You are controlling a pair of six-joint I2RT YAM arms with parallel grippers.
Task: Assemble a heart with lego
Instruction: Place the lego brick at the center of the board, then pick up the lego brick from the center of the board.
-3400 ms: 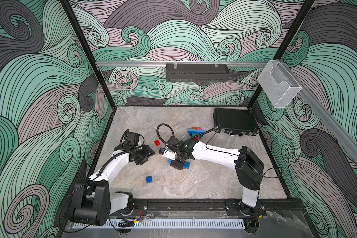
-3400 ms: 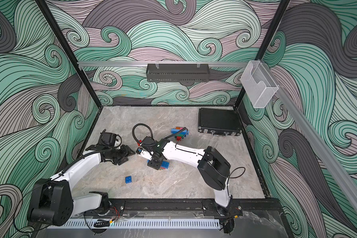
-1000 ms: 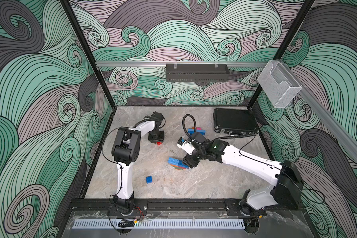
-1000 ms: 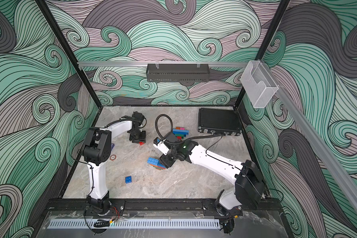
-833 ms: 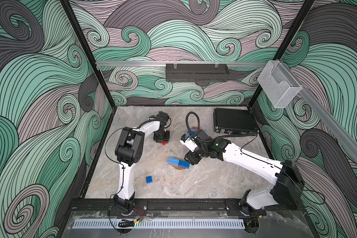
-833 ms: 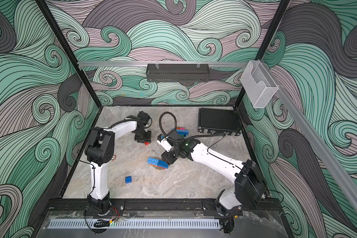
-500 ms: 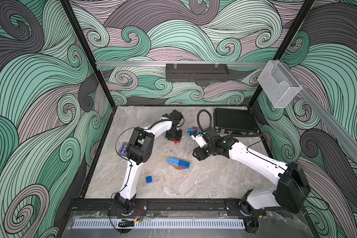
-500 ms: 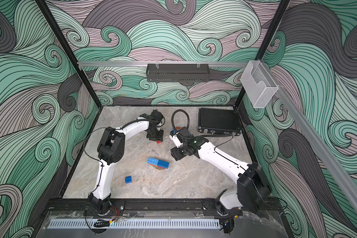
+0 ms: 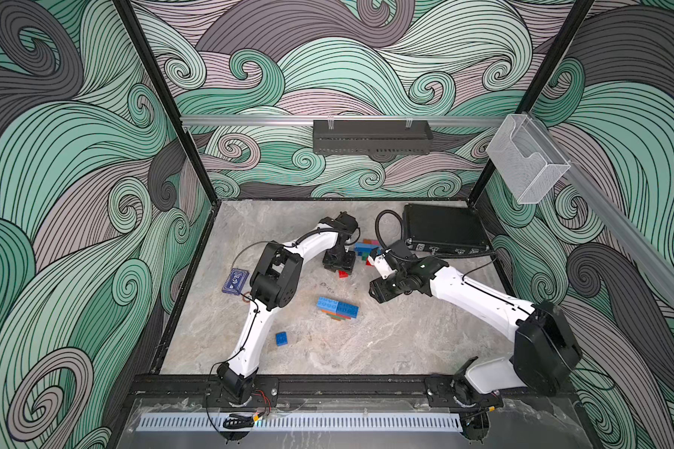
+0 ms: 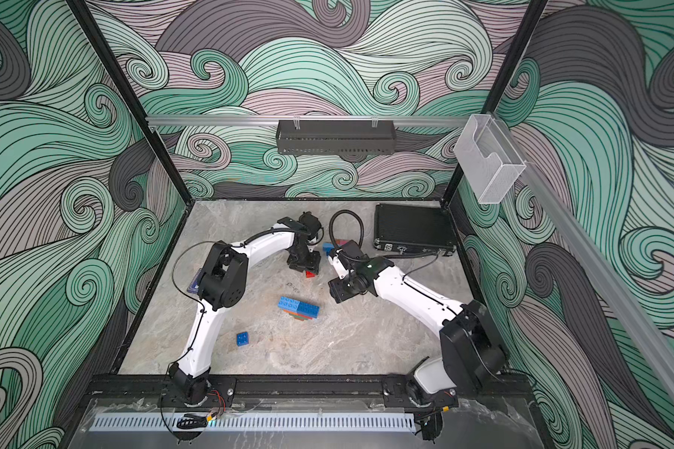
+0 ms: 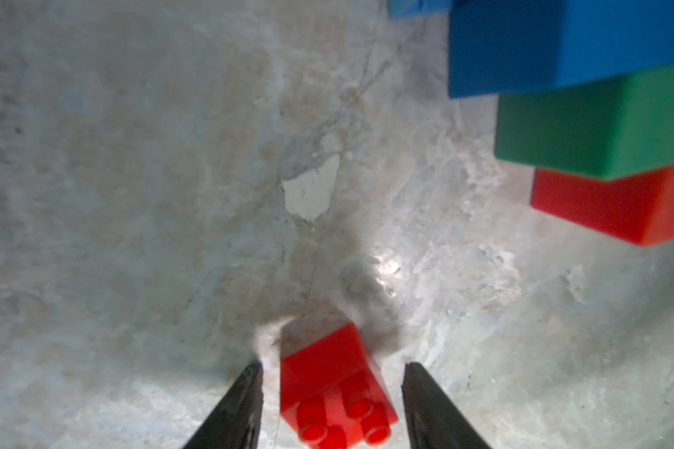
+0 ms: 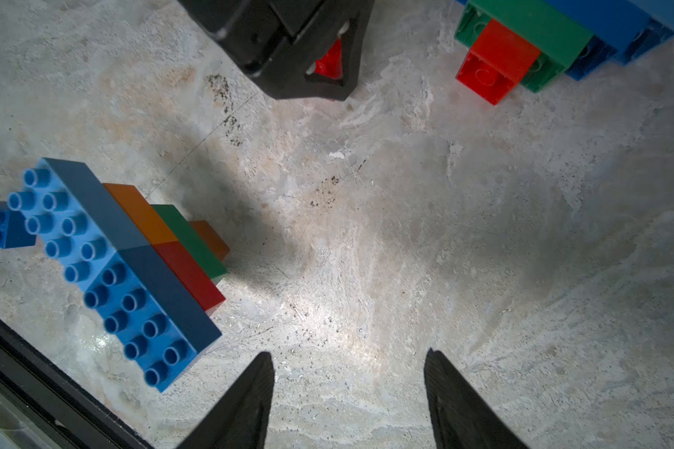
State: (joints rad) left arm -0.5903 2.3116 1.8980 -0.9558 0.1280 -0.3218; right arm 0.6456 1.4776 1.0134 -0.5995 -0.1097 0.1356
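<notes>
I am holding my left tool (image 11: pixel 332 367) low over the worktop (image 11: pixel 133 194) with its jaws parted. The small red brick (image 11: pixel 335 392) is lying between the two fingers, with a gap showing on each side, so nothing is being gripped. In both top views the left tool (image 9: pixel 339 264) is sitting toward the back of the worktop, with the small red brick (image 9: pixel 343 274) peeking out just beneath it. Just beside it, toward the black case (image 9: pixel 442 227), a pile of joined bricks (image 9: pixel 366 248) is resting. Its blue, green and red layers are showing in the left wrist view.

My right tool (image 12: pixel 348 353) is hanging released too — its fingers are spreading over bare worktop and grasping nothing. Near the middle a stepped block (image 9: pixel 337 307) is resting on the worktop. It is showing light blue and dark blue oblongs end to end, then orange and red, then green, then a small orange piece. A loose dark blue brick (image 9: pixel 281 338) is lying nearer the front edge, well apart from both tools. A flat card box (image 9: pixel 235 282) is lying beside the left arm's elbow.
</notes>
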